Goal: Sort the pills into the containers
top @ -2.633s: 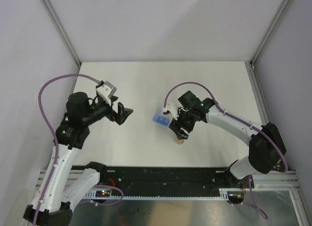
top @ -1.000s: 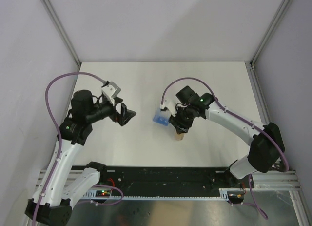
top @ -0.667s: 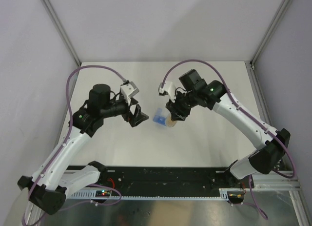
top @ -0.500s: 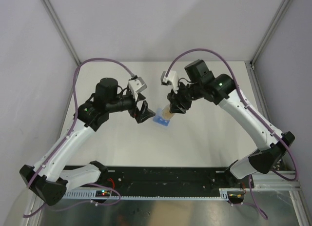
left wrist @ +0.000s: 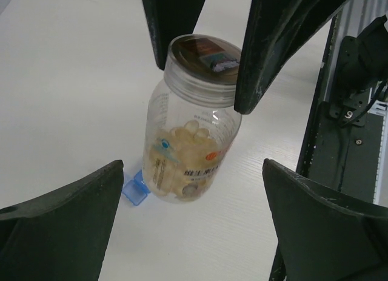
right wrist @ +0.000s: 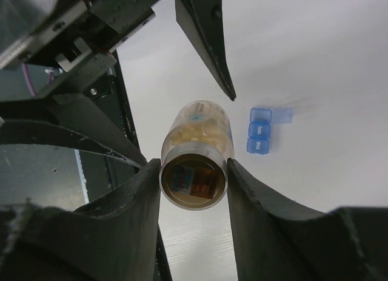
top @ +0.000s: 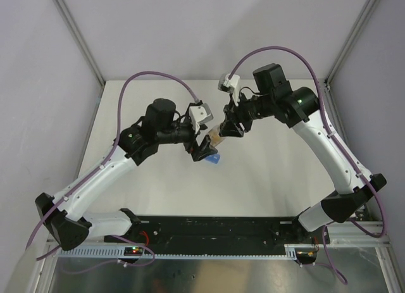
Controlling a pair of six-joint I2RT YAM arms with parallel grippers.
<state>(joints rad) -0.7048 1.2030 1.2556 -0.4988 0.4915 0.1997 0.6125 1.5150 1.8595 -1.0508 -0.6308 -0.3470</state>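
Note:
My right gripper [top: 229, 127] [right wrist: 194, 172] is shut on the capped end of a clear pill bottle [top: 216, 137] [right wrist: 197, 135] and holds it tilted above the table. Pale yellow pills [left wrist: 185, 135] fill the bottle [left wrist: 191, 147]. My left gripper [top: 204, 147] [left wrist: 193, 190] is open, its fingers [left wrist: 60, 232] wide on either side of the bottle's base without touching it. The light-blue pill box with its containers [top: 215, 159] [left wrist: 134, 189] [right wrist: 260, 130] lies on the white table beneath the bottle, one lid flipped open.
A black rail [top: 215, 233] with both arm bases runs along the near edge. White walls with metal corner posts [top: 76, 37] enclose the table on three sides. Purple cables [top: 158, 78] arch over both arms.
My right gripper has lifted the bottle off the table and carried it back and up. The left arm has swung right until its open fingers flank the bottle's base. The pill box stayed put.

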